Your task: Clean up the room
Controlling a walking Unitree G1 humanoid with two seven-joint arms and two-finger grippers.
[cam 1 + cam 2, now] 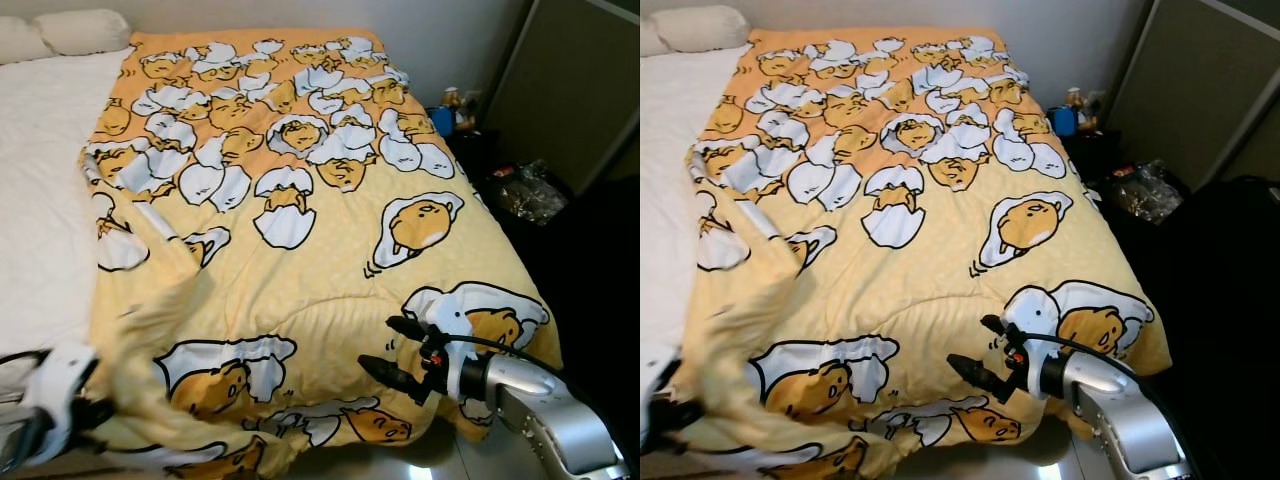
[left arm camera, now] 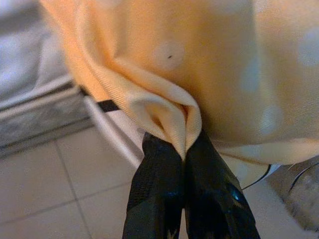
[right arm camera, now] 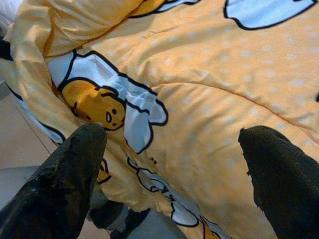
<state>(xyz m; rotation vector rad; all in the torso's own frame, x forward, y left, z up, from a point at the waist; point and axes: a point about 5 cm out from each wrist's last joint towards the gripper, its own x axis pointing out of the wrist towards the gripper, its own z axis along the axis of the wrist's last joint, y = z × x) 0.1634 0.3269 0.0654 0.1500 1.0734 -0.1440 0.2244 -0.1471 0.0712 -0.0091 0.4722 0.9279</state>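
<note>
Yellow blanket (image 1: 300, 230) with egg-and-yolk cartoon print lies spread over the bed (image 1: 40, 200), covering most of it; the white sheet shows bare along the blanket's far-left side. Two white pillows (image 1: 80, 30) sit at the head of the bed, beyond the blanket's top-left corner.

Left gripper (image 2: 184, 149): jaws clenched on a fold of the blanket's edge, fabric bunched between the black fingers. This is at the blanket's near-left corner, which is pulled up and off the side of the bed. Tiled floor (image 2: 45, 194) below that corner.

Right gripper (image 1: 395, 345): jaws released, fingers spread wide, hovering just over the blanket's near-right part, beside a printed egg figure. They do not touch the fabric.

Right of the blanket, beside the bed: a dark low stand with a blue cup (image 1: 443, 120) and small items, and a crinkled clear plastic bag (image 1: 525, 192) just past it. Dark panel (image 1: 570, 80) behind those.
</note>
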